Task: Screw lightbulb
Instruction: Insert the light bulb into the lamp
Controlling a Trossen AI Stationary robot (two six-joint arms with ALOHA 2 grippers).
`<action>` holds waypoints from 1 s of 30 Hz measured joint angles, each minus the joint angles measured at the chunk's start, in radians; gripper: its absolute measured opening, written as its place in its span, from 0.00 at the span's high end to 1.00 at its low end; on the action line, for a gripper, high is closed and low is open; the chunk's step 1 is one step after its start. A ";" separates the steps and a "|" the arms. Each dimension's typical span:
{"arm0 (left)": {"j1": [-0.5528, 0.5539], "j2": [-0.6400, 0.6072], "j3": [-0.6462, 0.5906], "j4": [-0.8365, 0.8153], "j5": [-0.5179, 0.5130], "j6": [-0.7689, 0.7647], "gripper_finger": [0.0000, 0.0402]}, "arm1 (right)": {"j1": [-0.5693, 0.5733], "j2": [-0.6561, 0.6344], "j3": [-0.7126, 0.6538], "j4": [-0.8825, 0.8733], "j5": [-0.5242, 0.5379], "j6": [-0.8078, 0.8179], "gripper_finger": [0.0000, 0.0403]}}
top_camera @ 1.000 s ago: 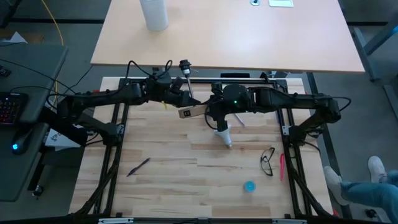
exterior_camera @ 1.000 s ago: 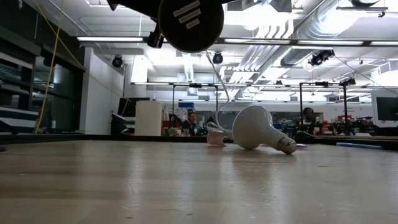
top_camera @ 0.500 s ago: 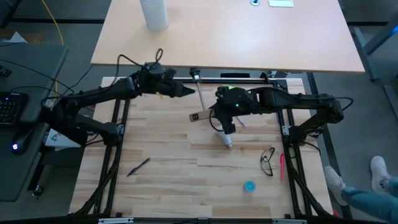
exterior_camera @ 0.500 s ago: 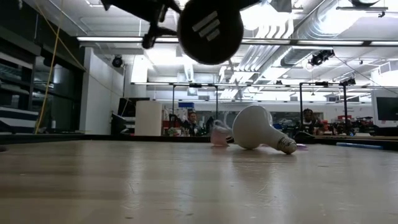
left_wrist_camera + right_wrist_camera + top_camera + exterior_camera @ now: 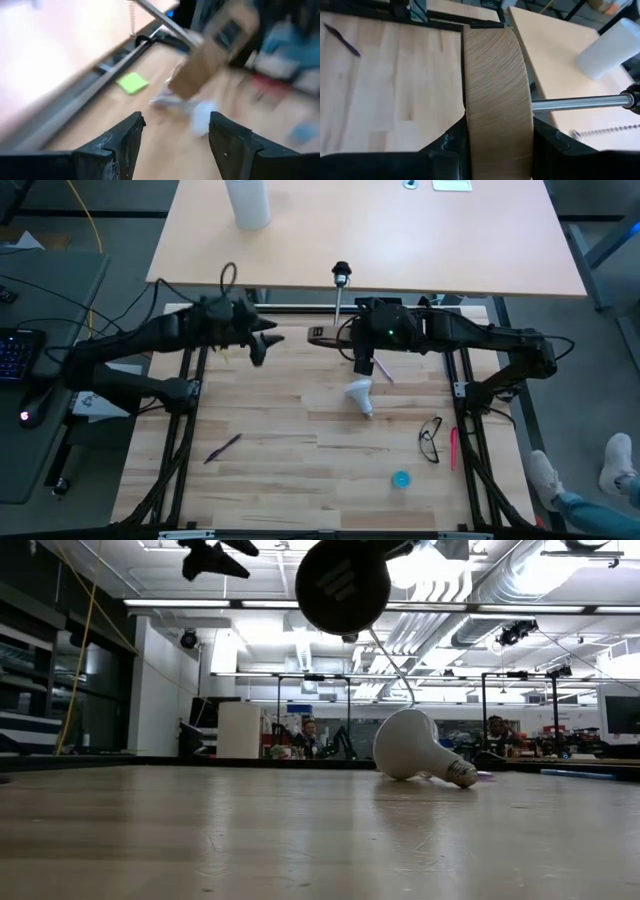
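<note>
The white lightbulb (image 5: 360,395) lies on its side on the wooden table, its screw base toward the near edge; it also shows in the low view (image 5: 412,745). My right gripper (image 5: 347,340) is shut on the round wooden disc (image 5: 320,335), held above the table's far part. The disc's black underside (image 5: 343,585) faces the near edge. Its metal post with the black socket (image 5: 342,276) points toward the far edge. My left gripper (image 5: 266,340) is open and empty, in the air to the left of the disc. My right gripper pinches the disc between its two fingers, one on each flat face, at the rim (image 5: 495,115). The fingers come slanting down from the table's right. The disc stands on edge, lifted clear of the table, and its post (image 5: 580,102) lies about level.
A tall white cylinder (image 5: 248,202) stands on the pale table beyond the far edge. Glasses (image 5: 430,438), a red pen (image 5: 453,448) and a blue cap (image 5: 401,479) lie at the near right. A black pen (image 5: 223,447) lies at the near left.
My left gripper has drawn back toward the table's left, away from the disc. My right gripper has carried the disc toward the far edge, and the post has swung from leaning left to pointing at the far edge. The bulb has stayed put.
</note>
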 joint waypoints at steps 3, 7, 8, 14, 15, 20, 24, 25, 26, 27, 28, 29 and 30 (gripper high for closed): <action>-0.087 0.019 0.000 0.009 -0.123 0.333 0.48 | -0.006 0.001 0.000 0.026 -0.031 0.043 0.68; -0.162 0.045 0.000 0.072 -0.259 0.745 0.48 | -0.007 0.001 0.000 0.046 -0.087 0.114 0.68; -0.171 0.050 0.000 0.087 -0.291 0.820 0.48 | -0.006 0.001 0.000 0.046 -0.091 0.133 0.68; -0.181 0.075 0.000 0.145 -0.314 1.043 0.48 | -0.006 0.001 0.000 0.057 -0.093 0.209 0.68; -0.180 0.080 0.000 0.148 -0.303 1.046 0.48 | -0.006 0.003 0.000 0.066 -0.093 0.211 0.68; -0.178 0.106 0.011 0.169 -0.251 0.862 0.48 | -0.006 0.012 0.000 0.079 -0.094 0.177 0.68; -0.151 0.108 0.057 0.138 -0.204 0.707 0.48 | -0.006 0.012 0.000 0.084 -0.095 0.152 0.68; -0.138 0.108 0.071 0.130 -0.157 0.672 0.48 | -0.006 0.012 0.000 0.085 -0.097 0.139 0.68; -0.125 0.107 0.083 0.110 -0.101 0.643 0.48 | -0.004 0.012 0.000 0.084 -0.102 0.130 0.68; -0.113 0.107 0.092 0.083 -0.050 0.617 0.48 | -0.003 0.012 0.000 0.083 -0.109 0.119 0.68; -0.102 0.108 0.096 0.064 -0.009 0.591 0.48 | -0.002 0.012 0.000 0.085 -0.111 0.110 0.68; -0.092 0.111 0.099 0.055 0.021 0.567 0.48 | 0.000 0.012 0.000 0.087 -0.111 0.107 0.68; -0.081 0.112 0.099 0.048 0.051 0.546 0.48 | 0.002 0.012 0.000 0.088 -0.111 0.104 0.68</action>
